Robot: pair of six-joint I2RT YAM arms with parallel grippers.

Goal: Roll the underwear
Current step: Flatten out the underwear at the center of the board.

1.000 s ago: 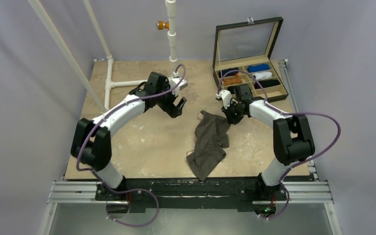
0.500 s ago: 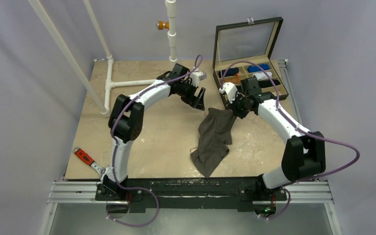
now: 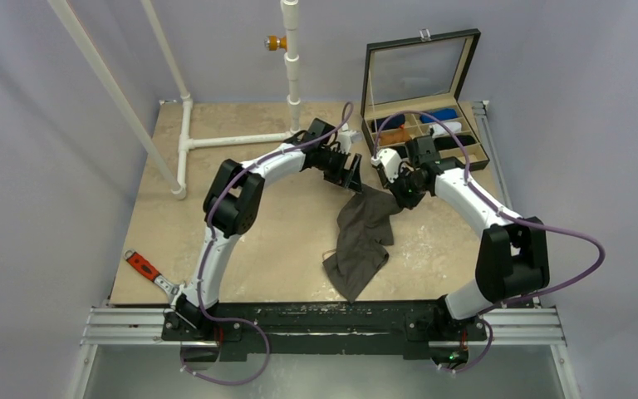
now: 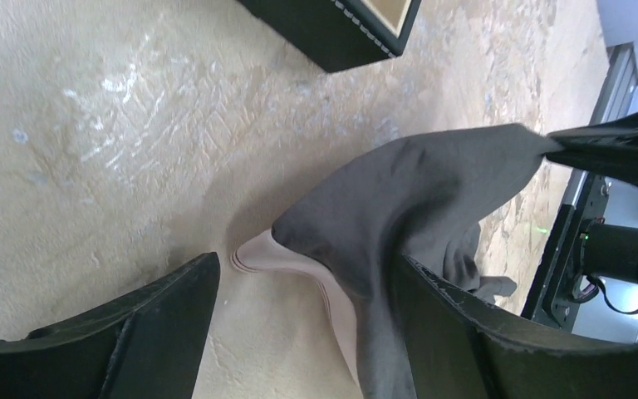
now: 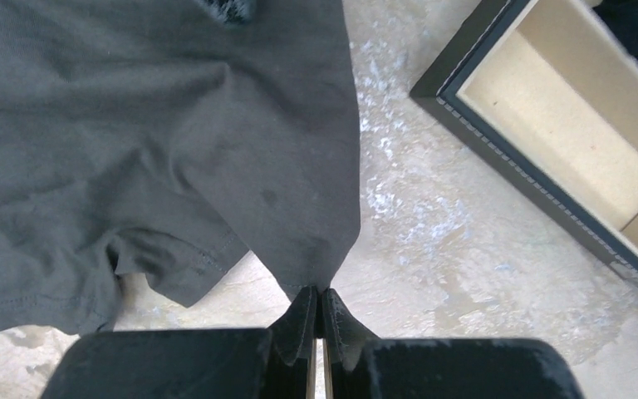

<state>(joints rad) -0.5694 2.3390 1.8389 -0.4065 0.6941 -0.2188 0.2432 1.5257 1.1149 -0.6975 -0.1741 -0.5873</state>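
The underwear (image 3: pixel 364 237) is a dark charcoal garment draped from mid-table toward the near edge. My right gripper (image 3: pixel 400 189) is shut on its far right corner (image 5: pixel 320 278) and holds it lifted. My left gripper (image 3: pixel 354 173) is open just above the garment's far left corner, its fingers (image 4: pixel 125 332) straddling the pale tan waistband (image 4: pixel 299 266) and the grey fabric (image 4: pixel 432 183). The lower part of the garment lies crumpled on the table.
An open black compartment box (image 3: pixel 465 154) with coloured rolls stands at the far right, its corner close to both grippers (image 5: pixel 482 116). White pipes (image 3: pixel 216 141) run at the far left. A red-handled tool (image 3: pixel 143 266) lies near the left front edge.
My left arm has moved a little right, from near the table's middle to the garment's far left corner. My right gripper has lifted and pulled its corner slightly back toward the box.
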